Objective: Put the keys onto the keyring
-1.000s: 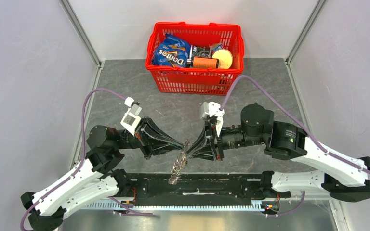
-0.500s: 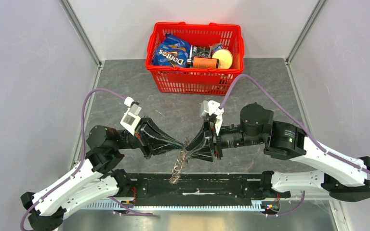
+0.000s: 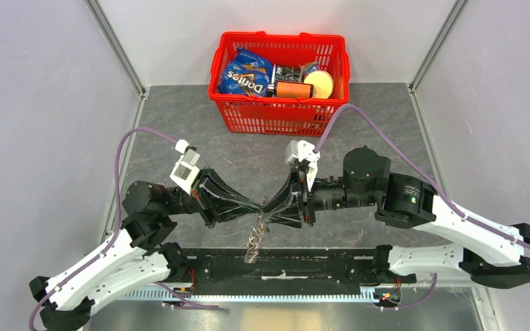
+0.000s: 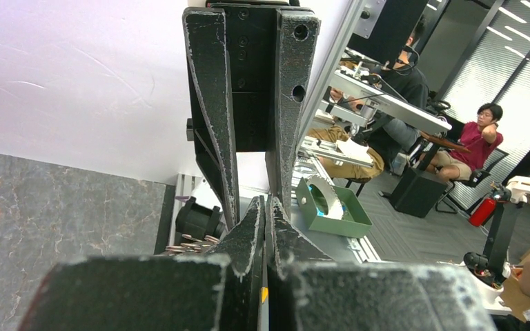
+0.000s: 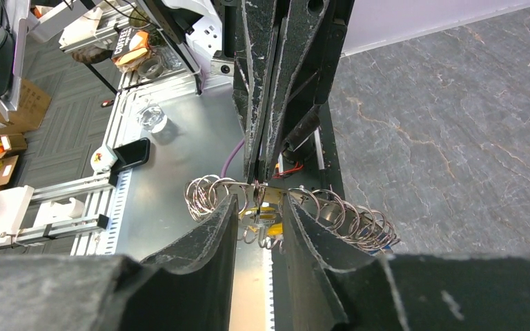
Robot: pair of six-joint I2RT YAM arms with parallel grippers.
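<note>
My left gripper (image 3: 257,206) and right gripper (image 3: 268,207) meet tip to tip above the table's near edge. The keyring (image 3: 254,238), a bunch of grey keys and wire rings, hangs below them. In the left wrist view my left gripper (image 4: 268,200) is shut, with a yellow sliver (image 4: 264,295) between its fingers. In the right wrist view my right gripper (image 5: 257,200) is open, its fingers either side of the yellow key (image 5: 268,207) and the keyring (image 5: 348,217). A bit of blue (image 5: 385,241), perhaps the blue key, shows at the ring's right end.
A red basket (image 3: 279,117) with a Doritos bag (image 3: 247,74) and other goods stands at the back of the grey table. The black rail (image 3: 283,265) of the arm bases runs along the near edge, under the hanging keyring.
My right gripper has barely moved, still at the left gripper's tips. The left gripper and the hanging keyring have hardly moved.
</note>
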